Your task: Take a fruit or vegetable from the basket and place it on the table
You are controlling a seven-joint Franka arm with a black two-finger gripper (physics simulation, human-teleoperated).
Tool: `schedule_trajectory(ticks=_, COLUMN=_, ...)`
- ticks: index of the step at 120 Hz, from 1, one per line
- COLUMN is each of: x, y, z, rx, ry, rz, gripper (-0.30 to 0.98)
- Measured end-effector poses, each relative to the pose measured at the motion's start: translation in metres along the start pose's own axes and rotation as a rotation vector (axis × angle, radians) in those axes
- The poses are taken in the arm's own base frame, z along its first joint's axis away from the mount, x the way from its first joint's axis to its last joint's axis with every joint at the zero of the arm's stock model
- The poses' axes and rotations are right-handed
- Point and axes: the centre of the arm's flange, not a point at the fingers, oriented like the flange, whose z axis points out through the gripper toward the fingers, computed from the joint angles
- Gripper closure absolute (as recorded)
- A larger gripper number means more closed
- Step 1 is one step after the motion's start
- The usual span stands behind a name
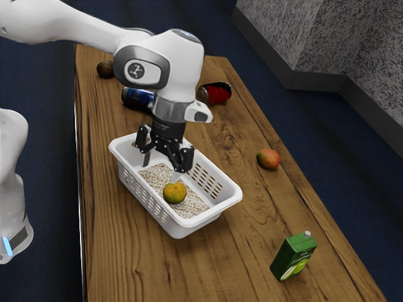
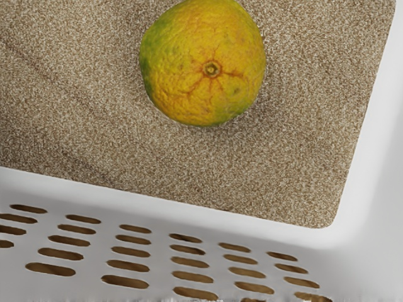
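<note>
In the exterior view my gripper [image 1: 160, 168] is over the white basket [image 1: 228, 196], its two fingers spread wide with a gap between them, so it is open. An orange-green citrus fruit [image 1: 174, 193] rests on the basket's speckled floor, just beyond the finger on the exterior view's right and lower than the hand. In the wrist view the fruit [image 2: 203, 63] lies on the beige bottom of the basket [image 2: 82, 193], near a slotted wall. Nothing is held.
On the wooden table [image 1: 252, 220] stand a green juice carton [image 1: 293, 256] and a red-green mango [image 1: 268, 159]. Behind the arm lie a red can [image 1: 215, 93], a blue can [image 1: 137, 98] and a brown round item [image 1: 105, 68]. The basket's raised walls surround the fruit.
</note>
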Motion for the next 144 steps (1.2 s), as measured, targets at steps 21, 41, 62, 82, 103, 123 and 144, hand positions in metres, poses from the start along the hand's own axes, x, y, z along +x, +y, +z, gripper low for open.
schedule_trajectory(ticks=21, x=0.004, y=-0.003, z=0.002, rx=0.003, ry=0.005, rz=0.087, gripper=0.02)
schedule_trajectory(ticks=41, x=0.035, y=-0.022, z=0.001, rx=-0.001, ry=0.004, rz=0.072, gripper=0.02)
schedule_trajectory(ticks=62, x=0.068, y=-0.024, z=0.018, rx=0.013, ry=-0.024, rz=0.079, gripper=0.02)
schedule_trajectory(ticks=82, x=0.079, y=-0.016, z=0.035, rx=0.015, ry=-0.037, rz=0.128, gripper=0.02)
schedule_trajectory(ticks=103, x=0.088, y=-0.004, z=0.053, rx=0.004, ry=-0.035, rz=0.170, gripper=0.02)
schedule_trajectory(ticks=123, x=0.095, y=0.001, z=0.059, rx=-0.016, ry=-0.022, rz=0.193, gripper=0.02)
schedule_trajectory(ticks=144, x=0.094, y=0.004, z=0.060, rx=-0.042, ry=-0.009, rz=0.214, gripper=0.02)
